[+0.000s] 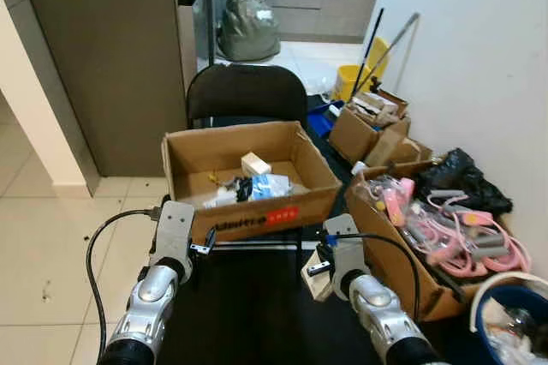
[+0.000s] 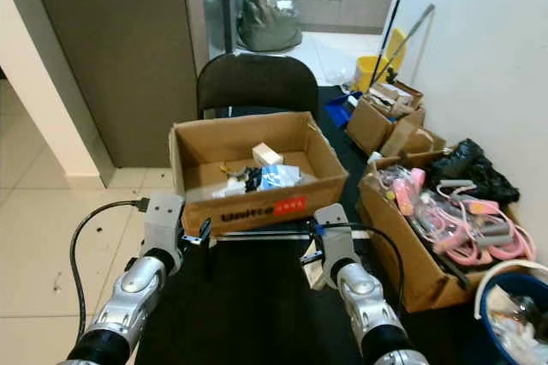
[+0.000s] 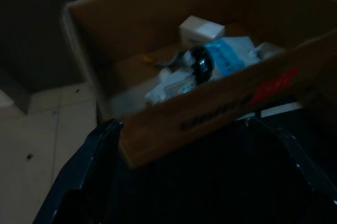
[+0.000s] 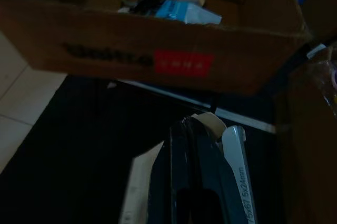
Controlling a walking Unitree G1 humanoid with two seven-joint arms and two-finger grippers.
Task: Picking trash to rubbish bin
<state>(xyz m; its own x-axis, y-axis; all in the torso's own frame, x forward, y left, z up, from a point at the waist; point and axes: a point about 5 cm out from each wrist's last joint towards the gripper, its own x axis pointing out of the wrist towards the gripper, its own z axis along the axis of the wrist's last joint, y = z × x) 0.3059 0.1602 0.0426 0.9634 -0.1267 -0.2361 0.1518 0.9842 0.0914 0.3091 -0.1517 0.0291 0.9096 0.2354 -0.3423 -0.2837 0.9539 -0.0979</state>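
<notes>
Head view: tiled floor [image 1: 51, 236], white wall [image 1: 479, 56].

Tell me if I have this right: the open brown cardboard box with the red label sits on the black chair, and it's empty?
Not quite. The open brown cardboard box with the red label does sit on the black chair, but it is not empty: the left eye view shows a small white carton and blue-and-white packaging inside.

Head eyes look down from above; wrist cameras (dim, closer) share the cardboard box [image 1: 248, 178].
</notes>
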